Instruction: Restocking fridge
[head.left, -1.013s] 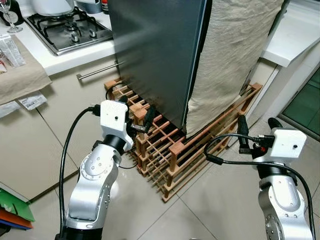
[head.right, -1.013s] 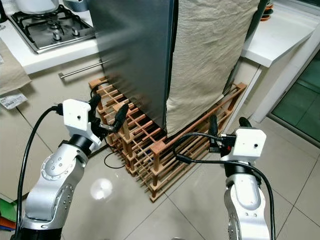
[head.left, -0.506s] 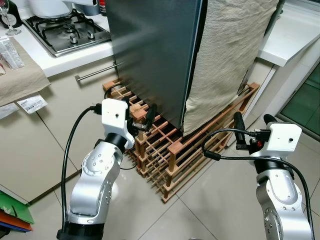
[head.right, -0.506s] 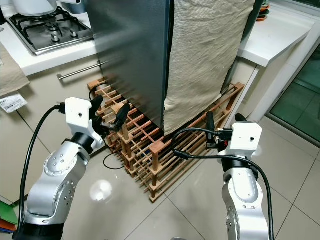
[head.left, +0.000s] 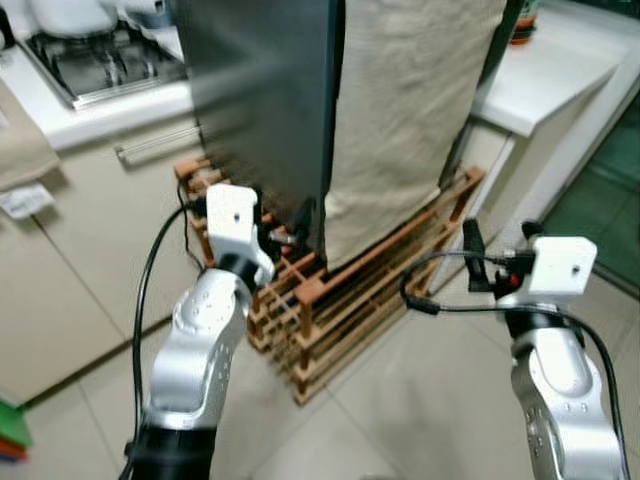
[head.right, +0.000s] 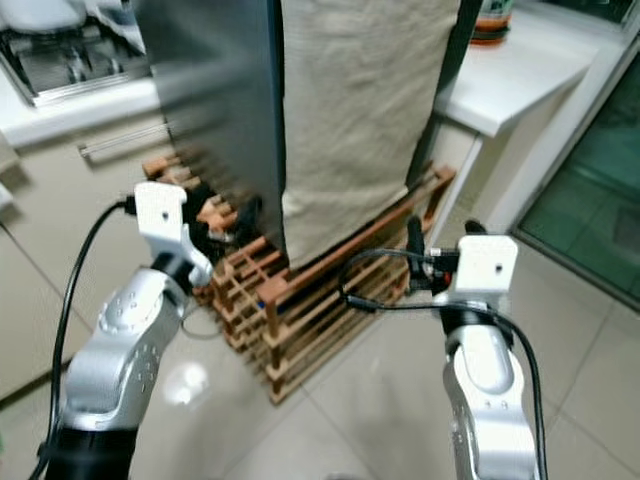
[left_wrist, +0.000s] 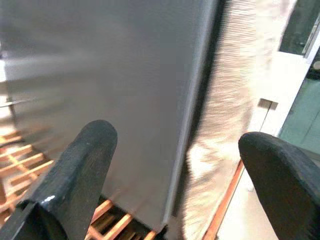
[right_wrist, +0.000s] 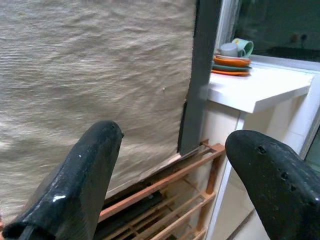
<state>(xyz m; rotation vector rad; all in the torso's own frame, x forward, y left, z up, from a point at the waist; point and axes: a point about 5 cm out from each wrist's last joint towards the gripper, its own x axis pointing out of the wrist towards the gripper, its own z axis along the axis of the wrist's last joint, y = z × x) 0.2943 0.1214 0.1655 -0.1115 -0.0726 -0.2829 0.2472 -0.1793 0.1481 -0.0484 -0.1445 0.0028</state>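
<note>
A tall dark grey fridge (head.left: 260, 110) stands before me, door shut, with a beige cloth (head.left: 400, 110) draped over its right side. A low wooden rack (head.left: 340, 300) lies at its foot. My left gripper (head.left: 285, 230) is raised close to the fridge's lower front corner, open and empty. In the left wrist view its fingers (left_wrist: 80, 170) frame the door edge (left_wrist: 192, 115). My right gripper (head.left: 497, 240) is held up to the right of the rack, open and empty, facing the cloth (right_wrist: 95, 75).
A gas hob (head.left: 95, 60) sits on the white counter at the left, with a drawer handle (head.left: 160, 145) below. A white shelf (head.left: 540, 85) carrying stacked plates (right_wrist: 232, 62) juts out at the right, beside a dark glass door (head.left: 600, 180). Tiled floor (head.left: 400, 400) lies below.
The whole picture has shifted left and blurred, so the camera has moved; the fridge looks about as far away as before. Both grippers stay open and raised as before.
</note>
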